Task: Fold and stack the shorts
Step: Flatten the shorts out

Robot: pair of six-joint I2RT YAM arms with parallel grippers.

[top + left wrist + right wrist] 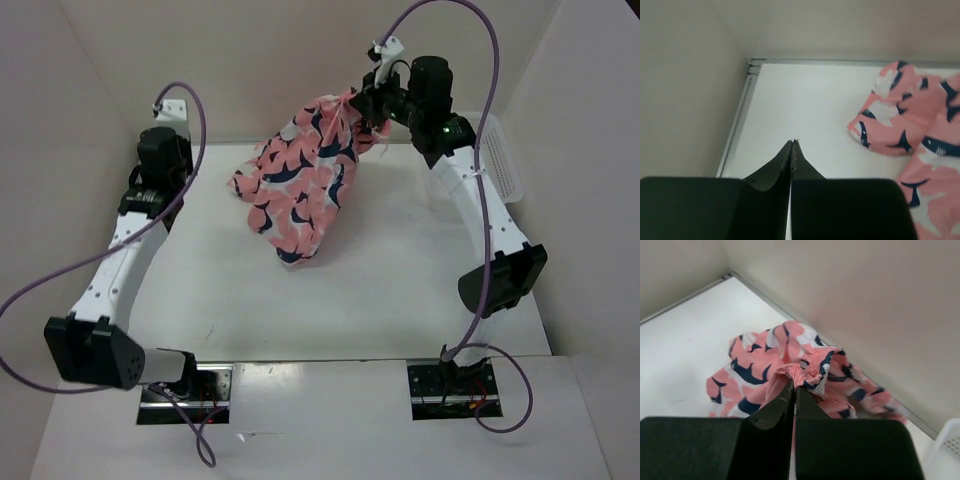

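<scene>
The salmon-pink shorts (300,180) with navy and white shark shapes hang bunched from my right gripper (362,105) at the back of the table, lower end resting on the table. In the right wrist view the right gripper (795,384) is shut on the gathered waistband of the shorts (812,371). My left gripper (163,150) sits at the back left, apart from the cloth. In the left wrist view it (792,142) is shut and empty above the white table, with the shorts (905,125) off to its right.
A white mesh basket (500,155) stands at the back right behind the right arm; its corner shows in the right wrist view (947,450). White walls close the table at the back and both sides. A metal rail (737,120) runs along the left wall.
</scene>
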